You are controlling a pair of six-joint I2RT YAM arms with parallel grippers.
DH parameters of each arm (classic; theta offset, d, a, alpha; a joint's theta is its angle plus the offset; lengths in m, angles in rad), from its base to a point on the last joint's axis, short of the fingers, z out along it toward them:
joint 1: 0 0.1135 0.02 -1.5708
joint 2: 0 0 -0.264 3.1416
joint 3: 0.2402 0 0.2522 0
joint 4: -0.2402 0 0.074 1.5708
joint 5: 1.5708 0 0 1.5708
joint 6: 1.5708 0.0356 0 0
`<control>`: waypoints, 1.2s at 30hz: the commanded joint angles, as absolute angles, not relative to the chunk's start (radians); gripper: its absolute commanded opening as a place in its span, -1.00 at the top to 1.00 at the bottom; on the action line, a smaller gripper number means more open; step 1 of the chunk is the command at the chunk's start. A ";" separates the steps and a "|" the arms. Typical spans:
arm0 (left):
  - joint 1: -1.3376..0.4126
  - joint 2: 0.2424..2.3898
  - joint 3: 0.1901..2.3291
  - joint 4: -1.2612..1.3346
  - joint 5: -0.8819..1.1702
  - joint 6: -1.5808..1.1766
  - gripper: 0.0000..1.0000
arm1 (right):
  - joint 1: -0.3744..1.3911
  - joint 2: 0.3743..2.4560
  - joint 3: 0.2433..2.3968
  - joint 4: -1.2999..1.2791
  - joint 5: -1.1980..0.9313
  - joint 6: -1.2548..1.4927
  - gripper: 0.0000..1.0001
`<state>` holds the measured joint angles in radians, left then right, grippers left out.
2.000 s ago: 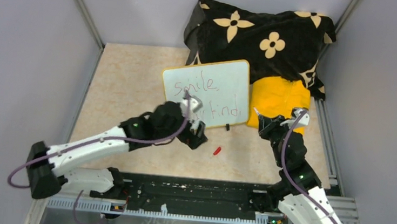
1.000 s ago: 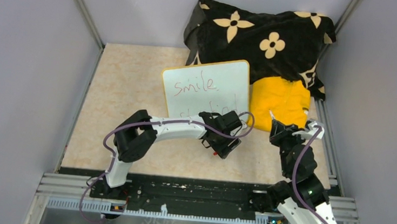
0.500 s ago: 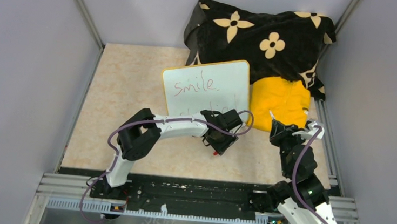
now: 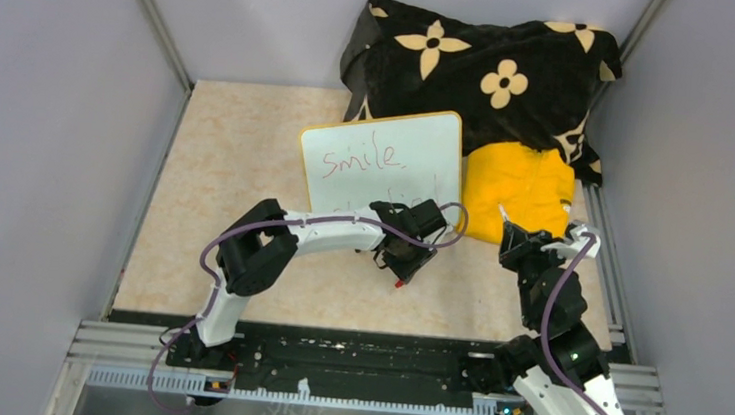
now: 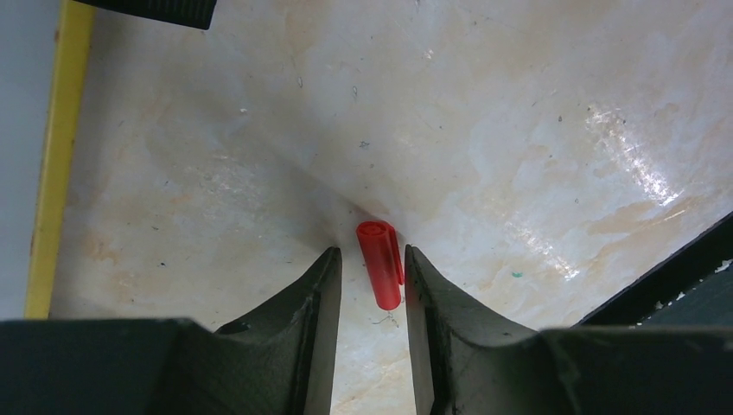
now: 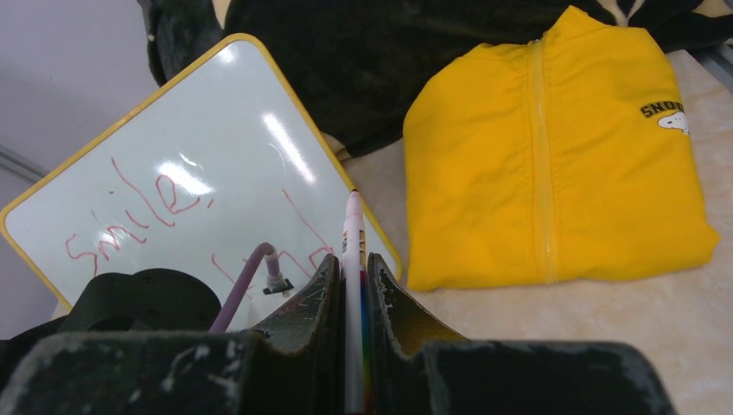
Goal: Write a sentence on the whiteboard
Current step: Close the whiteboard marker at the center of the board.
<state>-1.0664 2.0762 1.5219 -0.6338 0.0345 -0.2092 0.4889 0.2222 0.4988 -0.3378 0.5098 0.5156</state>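
While standing before the black floral blanket point(image 4: 477, 57) at 12 o'clock on the beige table point(image 4: 227, 155), the yellow-framed white whiteboard point(image 4: 419, 142) is showing the red handwritten sentence point(image 4: 358, 159). Left pincer point(image 5: 372, 255), narrowly parted, is straddling a red cylindrical cap point(image 5: 379, 272) at the board's 6 o'clock. Right pincer point(image 6: 353, 259) is clamping a slim white marker pen point(image 6: 353, 216).

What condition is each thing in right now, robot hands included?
whiteboard: propped up, written on
sentence: lower line partly hidden
marker: uncapped, gripped
cap: off, lying flat
left gripper: open, straddling cap
right gripper: shut on marker
jacket: folded flat
blanket: crumpled
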 commanded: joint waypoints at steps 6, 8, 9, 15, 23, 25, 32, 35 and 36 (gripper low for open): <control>-1.066 2.126 1.513 -0.674 0.066 -0.202 0.35 | 0.495 0.213 0.519 -0.295 0.506 0.500 1.00; -1.066 2.128 1.510 -0.673 0.070 -0.203 0.42 | 0.495 0.213 0.518 -0.292 0.505 0.499 1.00; -1.065 2.129 1.508 -0.673 0.071 -0.204 0.45 | 0.495 0.215 0.518 -0.292 0.504 0.499 1.00; -1.066 2.122 1.493 -0.665 0.083 -0.206 0.73 | 0.495 0.216 0.521 -0.290 0.506 0.497 1.00; -1.064 2.074 1.468 -0.621 0.080 -0.223 1.00 | 0.495 0.226 0.527 -0.287 0.504 0.498 1.00; -1.056 2.031 1.448 -0.590 0.071 -0.242 1.00 | 0.495 0.230 0.532 -0.287 0.502 0.496 1.00; -0.981 1.804 1.391 -0.492 0.067 -0.298 1.00 | 0.495 0.251 0.560 -0.272 0.491 0.480 1.00; -0.955 1.701 1.386 -0.469 0.052 -0.311 1.00 | 0.495 0.273 0.578 -0.247 0.484 0.470 1.00; -0.946 1.668 1.382 -0.461 0.043 -0.315 1.00 | 0.495 0.285 0.585 -0.236 0.479 0.469 1.00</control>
